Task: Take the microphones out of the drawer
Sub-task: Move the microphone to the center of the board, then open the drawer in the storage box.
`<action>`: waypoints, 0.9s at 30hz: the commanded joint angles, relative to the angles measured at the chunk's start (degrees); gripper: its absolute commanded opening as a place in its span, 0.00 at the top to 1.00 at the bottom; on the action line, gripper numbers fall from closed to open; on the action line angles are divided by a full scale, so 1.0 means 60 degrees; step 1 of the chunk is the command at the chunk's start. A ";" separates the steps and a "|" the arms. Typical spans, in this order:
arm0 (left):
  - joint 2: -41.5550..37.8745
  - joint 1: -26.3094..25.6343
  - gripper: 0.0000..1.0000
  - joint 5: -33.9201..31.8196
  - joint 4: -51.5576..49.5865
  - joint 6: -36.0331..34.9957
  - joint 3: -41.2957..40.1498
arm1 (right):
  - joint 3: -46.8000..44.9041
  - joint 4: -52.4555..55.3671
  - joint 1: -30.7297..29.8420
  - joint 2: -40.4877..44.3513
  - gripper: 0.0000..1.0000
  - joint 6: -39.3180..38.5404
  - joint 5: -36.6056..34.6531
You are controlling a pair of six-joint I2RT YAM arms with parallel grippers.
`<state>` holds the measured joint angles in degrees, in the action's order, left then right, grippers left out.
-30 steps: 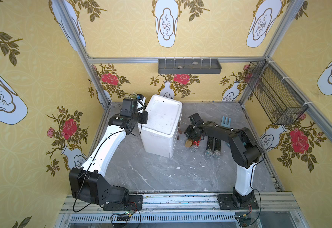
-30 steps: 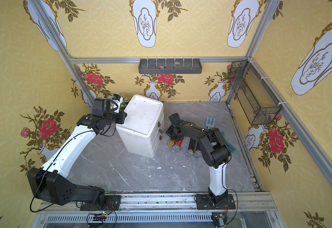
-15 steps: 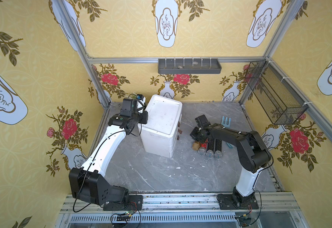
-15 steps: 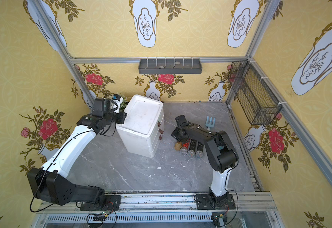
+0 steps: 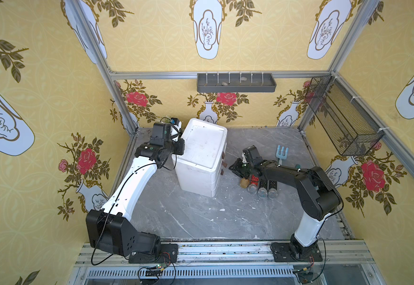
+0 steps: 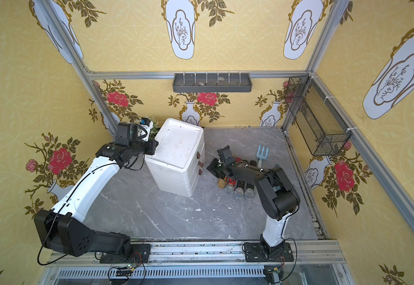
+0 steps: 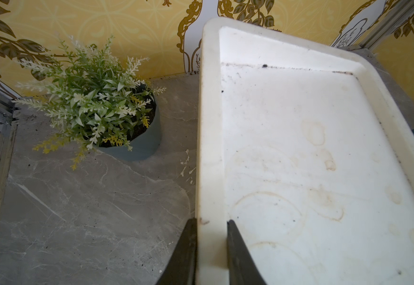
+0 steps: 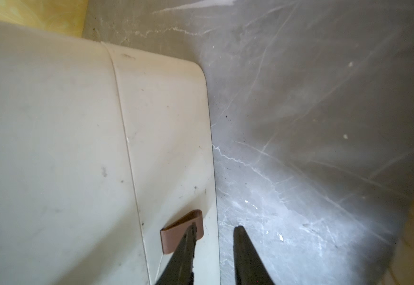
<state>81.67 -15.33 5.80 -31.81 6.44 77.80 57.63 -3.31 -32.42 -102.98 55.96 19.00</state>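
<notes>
Microphones [image 5: 262,192]: three, silver mesh heads; bodies partly hidden under right arm [image 5: 287,172].
Left claw [image 7: 210,220]: clamped on drawer unit [image 7: 209,123] rim.
Right claw [image 8: 215,225]: apart.

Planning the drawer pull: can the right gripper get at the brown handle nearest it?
Probably yes. The right gripper is open right at the brown handle, one finger overlapping it, with nothing between; the left gripper clamps the drawer unit by its rim.

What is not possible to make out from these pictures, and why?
- Inside of the white drawer unit: every view, drawer fronts closed.
- Microphones: both top views, right arm covers their handles.
- Right gripper and brown handle: right wrist view, contact unclear, picture blurred.
- Objects in the grey wall shelf: too small.
</notes>
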 commanded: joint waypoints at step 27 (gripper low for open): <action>0.0155 0.0007 0.83 0.0073 -0.1265 0.0059 -0.0164 | -0.3013 -0.7163 -0.0668 -0.0735 0.50 0.4429 0.0105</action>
<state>81.60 -15.33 5.80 -31.92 6.44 77.82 39.88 -52.80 -35.97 -108.27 79.99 22.76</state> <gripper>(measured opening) 0.219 0.503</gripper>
